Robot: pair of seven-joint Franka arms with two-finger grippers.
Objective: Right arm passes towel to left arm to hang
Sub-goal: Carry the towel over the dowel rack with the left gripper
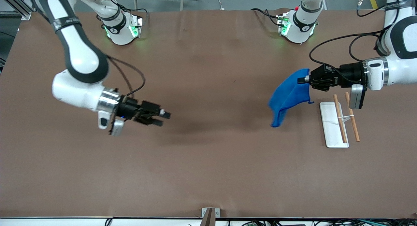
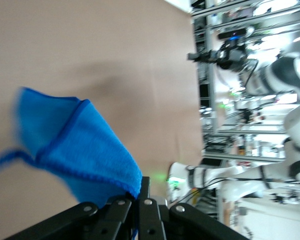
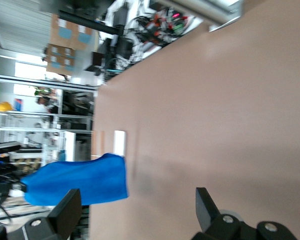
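Front view, lower-left of centre: right gripper (image 1: 162,118) hangs over bare table (image 1: 208,174), fingers spread wide, holding nothing; that arm is now moving.

Right of centre: tray (image 1: 329,134), white and shallow, lies on the table toward the left arm's end. One rod (image 1: 339,119) rests along it, a second rod (image 1: 352,121) just beside its edge, tied by a thin white link. Nothing else in the tray.

Above and beside the tray: towel (image 1: 290,94), bright blue, hangs off the table from the left gripper (image 1: 308,79), whose fingers are clamped tight on one top corner. The rest droops into a folded point.

Handling, judged: light, soft, limp, not fragile; it will swing and fold. Microfibre should resist slipping. The stitched hem near a corner is the best hold.

Left wrist view: hem bunches at the fingertips (image 2: 139,202).
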